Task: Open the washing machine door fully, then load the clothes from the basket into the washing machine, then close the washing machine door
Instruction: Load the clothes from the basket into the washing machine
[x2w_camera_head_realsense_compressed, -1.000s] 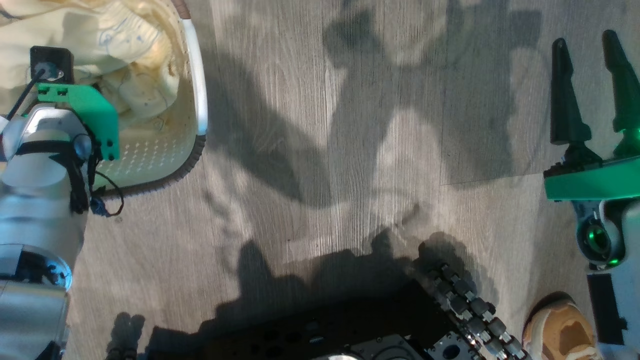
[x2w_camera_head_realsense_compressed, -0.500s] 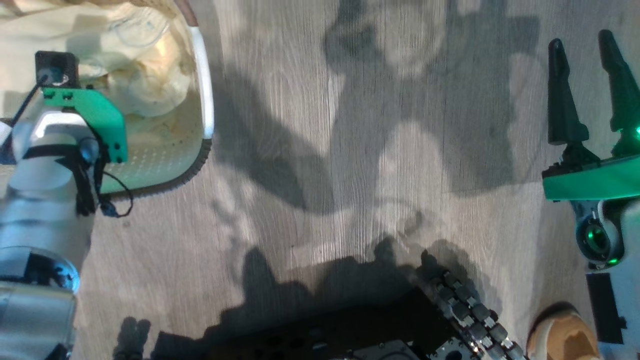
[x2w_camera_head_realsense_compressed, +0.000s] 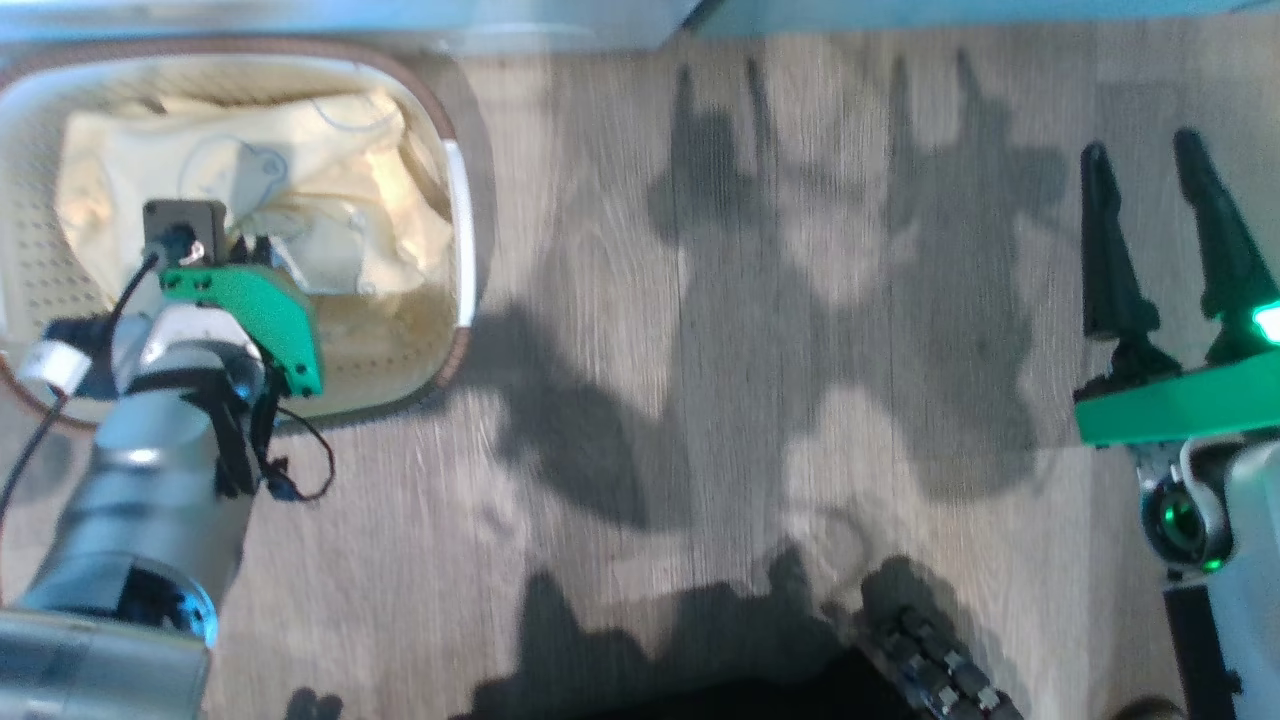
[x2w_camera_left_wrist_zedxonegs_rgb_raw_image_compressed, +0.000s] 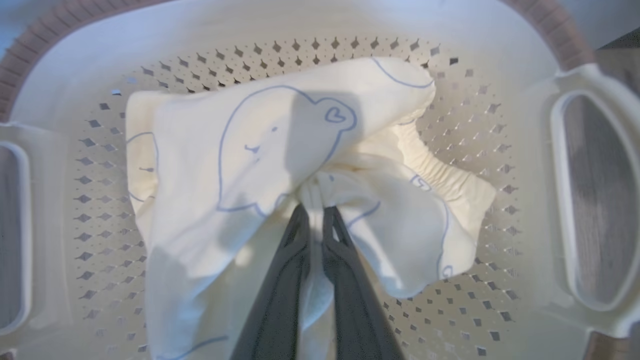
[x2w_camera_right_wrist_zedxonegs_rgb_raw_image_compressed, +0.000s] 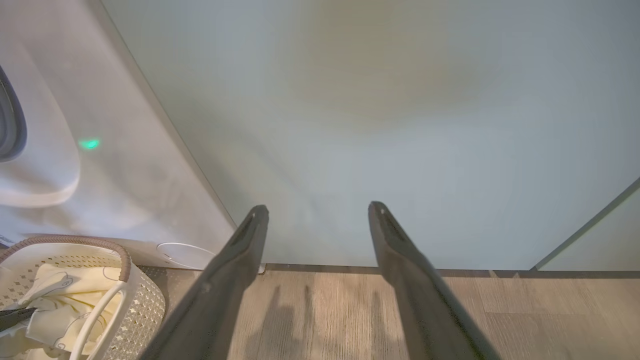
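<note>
The cream perforated basket (x2w_camera_head_realsense_compressed: 462, 240) with its brown rim stands on the floor at the upper left of the head view. Inside it lie the clothes (x2w_camera_head_realsense_compressed: 330, 190), pale yellow fabric printed with outlined bear faces. In the left wrist view my left gripper (x2w_camera_left_wrist_zedxonegs_rgb_raw_image_compressed: 313, 212) reaches down into the basket (x2w_camera_left_wrist_zedxonegs_rgb_raw_image_compressed: 500, 125), shut on a fold of the bear-print garment (x2w_camera_left_wrist_zedxonegs_rgb_raw_image_compressed: 235, 165). My right gripper (x2w_camera_head_realsense_compressed: 1160, 240) hangs open above bare floor at the right, holding nothing. The washing machine (x2w_camera_right_wrist_zedxonegs_rgb_raw_image_compressed: 100, 170) shows its white front at the left of the right wrist view. The washing machine door is only partly in view, at that picture's left edge.
A pale teal cabinet door (x2w_camera_right_wrist_zedxonegs_rgb_raw_image_compressed: 400, 125) rises straight ahead of my right gripper (x2w_camera_right_wrist_zedxonegs_rgb_raw_image_compressed: 317, 210), with the basket (x2w_camera_right_wrist_zedxonegs_rgb_raw_image_compressed: 125, 295) low on the left. Wood-look floor (x2w_camera_head_realsense_compressed: 700, 350) spreads between the arms. My dark base (x2w_camera_head_realsense_compressed: 930, 670) sits at the bottom edge.
The head camera has tilted up, so the whole basket and the machine's foot now show. My left gripper stays in the basket on the fabric. The right gripper stays open.
</note>
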